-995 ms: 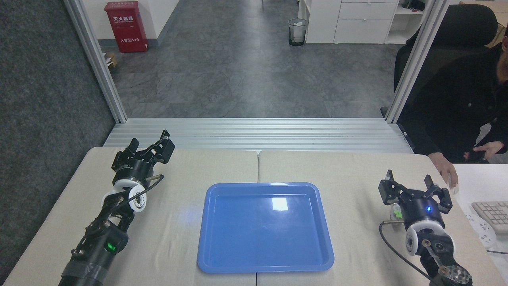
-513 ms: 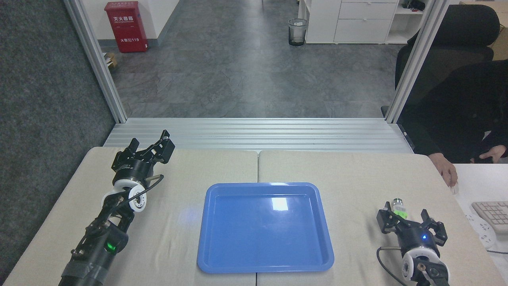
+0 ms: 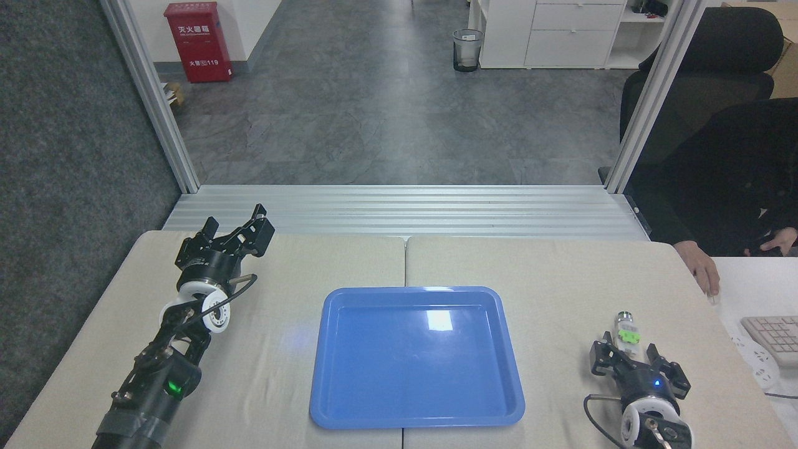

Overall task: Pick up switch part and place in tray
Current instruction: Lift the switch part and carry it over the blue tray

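Since a second ago our right end effector [image 3: 629,357] has drawn back toward us, from over the part to the near right corner of the surface, uncovering the part. Its fingers stand spread, open and empty, with the part [image 3: 628,332] lying on the surface at its 12 o'clock, the whitish base just between the fingertips; whether they touch it we cannot tell. The silver end points away from us. Our left end effector [image 3: 240,232] has not moved; it sits open and empty at the far left of the surface.

We judge the pick-up not yet done: the part is still loose, well apart from the tray [image 3: 416,411], which lies at its 9 o'clock and holds nothing. The next move calls for easing forward over the green-labelled vial, closing, lifting, then carrying left over the rim.

The surface [image 3: 548,268] is beige, in two halves. At 2 o'clock a person's hand [image 3: 702,268] rests beside a keyboard [image 3: 773,333]. Beyond lie a grey floor, a red cabinet [image 3: 197,40] and a bin [image 3: 467,50].
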Controlling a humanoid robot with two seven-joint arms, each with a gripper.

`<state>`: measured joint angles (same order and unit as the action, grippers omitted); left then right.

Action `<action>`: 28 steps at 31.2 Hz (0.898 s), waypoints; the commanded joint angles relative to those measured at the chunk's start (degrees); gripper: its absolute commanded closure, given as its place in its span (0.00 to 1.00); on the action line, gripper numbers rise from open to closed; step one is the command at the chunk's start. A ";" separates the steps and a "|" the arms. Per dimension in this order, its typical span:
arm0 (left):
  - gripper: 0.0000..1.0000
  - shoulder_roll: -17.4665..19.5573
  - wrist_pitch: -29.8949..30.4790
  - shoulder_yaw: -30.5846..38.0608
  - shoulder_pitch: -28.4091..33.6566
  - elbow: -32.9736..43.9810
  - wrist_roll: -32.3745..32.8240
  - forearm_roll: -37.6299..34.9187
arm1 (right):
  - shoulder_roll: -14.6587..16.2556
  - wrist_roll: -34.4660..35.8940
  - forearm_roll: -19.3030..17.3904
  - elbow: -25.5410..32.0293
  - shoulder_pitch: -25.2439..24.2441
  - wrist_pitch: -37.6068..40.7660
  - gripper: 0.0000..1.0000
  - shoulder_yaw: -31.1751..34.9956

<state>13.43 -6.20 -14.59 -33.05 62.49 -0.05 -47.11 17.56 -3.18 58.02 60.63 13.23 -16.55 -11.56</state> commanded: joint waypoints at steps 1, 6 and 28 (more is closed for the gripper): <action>0.00 0.01 -0.04 0.00 0.01 0.00 -0.04 0.00 | -1.82 0.10 -0.19 -4.38 0.48 -0.06 0.68 -0.13; 0.00 -0.07 -0.04 0.00 0.01 0.00 -0.04 0.00 | -1.91 0.28 -0.28 -3.77 1.62 -0.50 0.94 0.49; 0.00 0.01 -0.04 0.00 0.01 0.00 -0.04 0.00 | -13.16 -8.42 14.13 33.94 3.39 -7.89 1.00 -26.83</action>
<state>13.42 -6.20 -14.59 -33.05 62.49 -0.05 -47.11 12.40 -9.89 65.92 76.26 17.89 -24.44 -20.35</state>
